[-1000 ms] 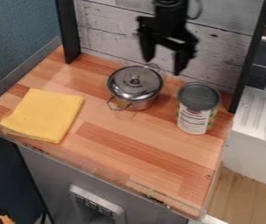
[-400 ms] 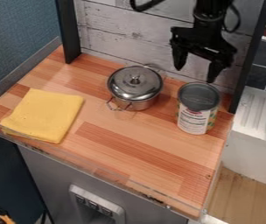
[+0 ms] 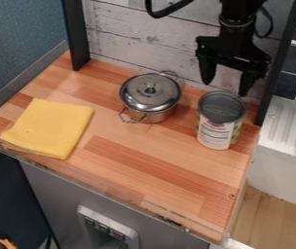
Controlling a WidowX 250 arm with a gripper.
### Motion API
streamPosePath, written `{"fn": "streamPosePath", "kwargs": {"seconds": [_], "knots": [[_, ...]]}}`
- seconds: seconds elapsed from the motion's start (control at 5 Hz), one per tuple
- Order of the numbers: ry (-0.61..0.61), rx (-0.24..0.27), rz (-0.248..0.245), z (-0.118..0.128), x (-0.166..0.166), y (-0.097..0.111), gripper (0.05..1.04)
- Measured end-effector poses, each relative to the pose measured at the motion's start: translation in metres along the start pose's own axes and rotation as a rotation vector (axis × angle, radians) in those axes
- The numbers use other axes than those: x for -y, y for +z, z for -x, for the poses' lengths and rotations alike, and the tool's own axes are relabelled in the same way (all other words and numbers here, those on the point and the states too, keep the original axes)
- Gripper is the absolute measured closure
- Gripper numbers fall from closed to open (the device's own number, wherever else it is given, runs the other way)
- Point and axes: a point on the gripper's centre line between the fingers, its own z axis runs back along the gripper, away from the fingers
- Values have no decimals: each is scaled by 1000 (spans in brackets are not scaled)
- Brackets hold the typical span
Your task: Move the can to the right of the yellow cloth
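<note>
Black gripper [image 3: 226, 87] hangs near can, [image 3: 217, 129] jaws spread
The arm [image 3: 239, 19] hangs from the view's top edge, pointing downward; the can stands upright on the wooden counter, [image 3: 151, 163] right of the lidded pot [image 3: 149, 99].

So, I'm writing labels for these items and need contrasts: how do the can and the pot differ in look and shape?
The can is taller and narrower, while the pot is squatter and wider. The can has a printed paper-like label, whereas the pot is plain shiny metal. The pot has side handles and a knobbed lid; the can has neither. Both are round and stand upright on the wooden counter.
</note>
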Motion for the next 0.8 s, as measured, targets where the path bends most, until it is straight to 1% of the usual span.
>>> {"fn": "streamPosePath", "kwargs": {"seconds": [0.2,0.4,0.6,0.8], "knots": [[-17,-22,34,-2,-1,7,84],[-29,-79,36,1,-1,5,84],[-30,-88,22,1,-3,9,84],[-2,-41,-13,0,-8,-2,84]]}}
